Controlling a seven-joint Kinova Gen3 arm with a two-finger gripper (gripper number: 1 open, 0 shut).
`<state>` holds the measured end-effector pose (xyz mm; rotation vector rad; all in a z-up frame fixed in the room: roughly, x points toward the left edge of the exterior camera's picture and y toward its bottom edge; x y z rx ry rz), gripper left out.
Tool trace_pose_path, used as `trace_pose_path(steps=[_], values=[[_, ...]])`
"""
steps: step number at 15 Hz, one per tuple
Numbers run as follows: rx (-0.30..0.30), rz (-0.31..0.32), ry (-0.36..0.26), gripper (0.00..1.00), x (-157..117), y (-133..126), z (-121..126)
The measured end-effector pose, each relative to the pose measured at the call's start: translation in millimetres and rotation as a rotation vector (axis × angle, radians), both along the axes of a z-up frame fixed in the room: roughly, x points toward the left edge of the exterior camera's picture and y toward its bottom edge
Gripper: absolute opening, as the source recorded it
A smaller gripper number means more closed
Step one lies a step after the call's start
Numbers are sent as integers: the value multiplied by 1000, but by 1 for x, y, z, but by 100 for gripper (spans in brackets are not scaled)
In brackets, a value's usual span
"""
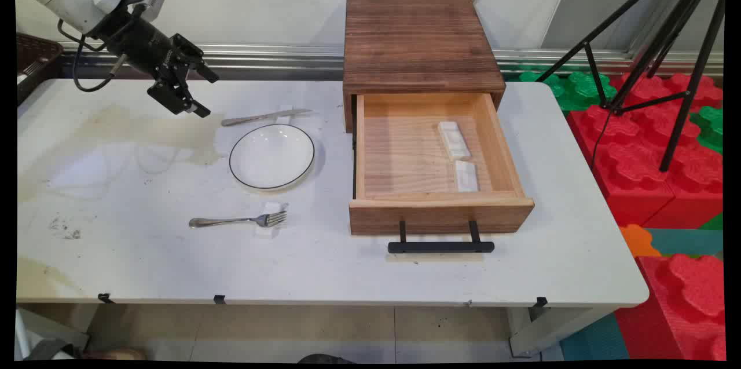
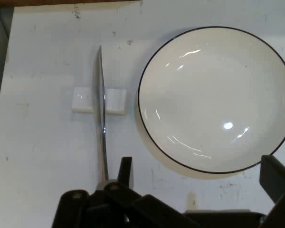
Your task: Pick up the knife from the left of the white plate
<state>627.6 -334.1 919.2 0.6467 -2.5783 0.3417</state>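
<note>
The black two-finger gripper [image 1: 200, 94] hangs with fingers spread at upper left, holding nothing. Just right of it, a silver table knife [image 1: 265, 117] lies above a round white black-rimmed plate [image 1: 272, 156]

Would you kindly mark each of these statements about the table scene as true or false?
1. The drawer of the wooden box is pulled open. True.
2. The gripper holds the knife. False: it is open and empty, raised above the table left of the knife.
3. The plate lies between the knife and the fork. True.
4. The drawer is empty. False: two small white blocks lie in it.
5. The knife rests across a small white block. True.
6. The fork lies on the plate. False: it lies on the table, nearer the camera than the plate.
</note>
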Motion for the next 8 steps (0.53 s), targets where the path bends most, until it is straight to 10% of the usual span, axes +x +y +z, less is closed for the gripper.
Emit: trace_pose_path(steps=[8], values=[[2, 21, -21, 100, 2, -3, -5]])
